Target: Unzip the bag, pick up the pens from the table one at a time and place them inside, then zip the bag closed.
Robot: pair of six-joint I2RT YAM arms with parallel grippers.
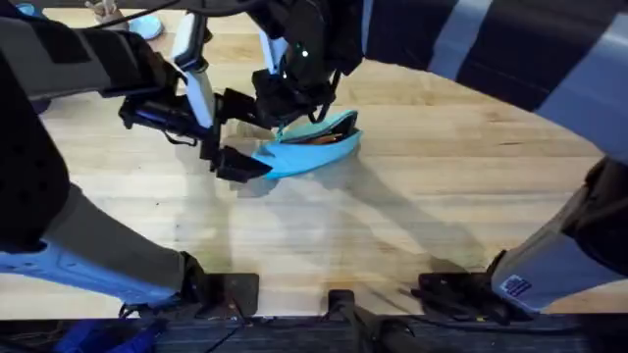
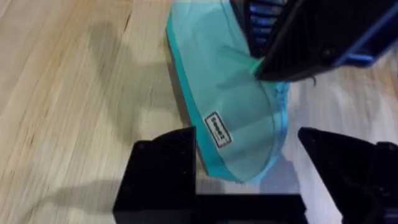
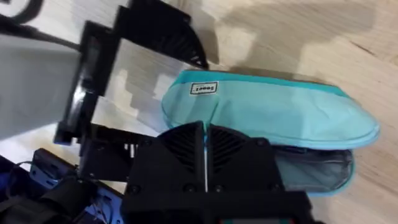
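Left gripper (image 2: 249, 180) open wide astride bag (image 1: 312, 149) end; right gripper (image 1: 285, 123) pinched shut at zip, mid-table.

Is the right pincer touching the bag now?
Touching. In the left wrist view, the right pincer pinches the bag's thin green zip pull at its tip.

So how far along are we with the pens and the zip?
Looks done: the bag is open, and an orange pen shows inside its mouth; no pen is visible on the table. In hand: the right gripper is shut on the bag's zip pull, while the left gripper, open, straddles the labelled end. Left: zipping it closed. I can't confirm the second pen is inside.
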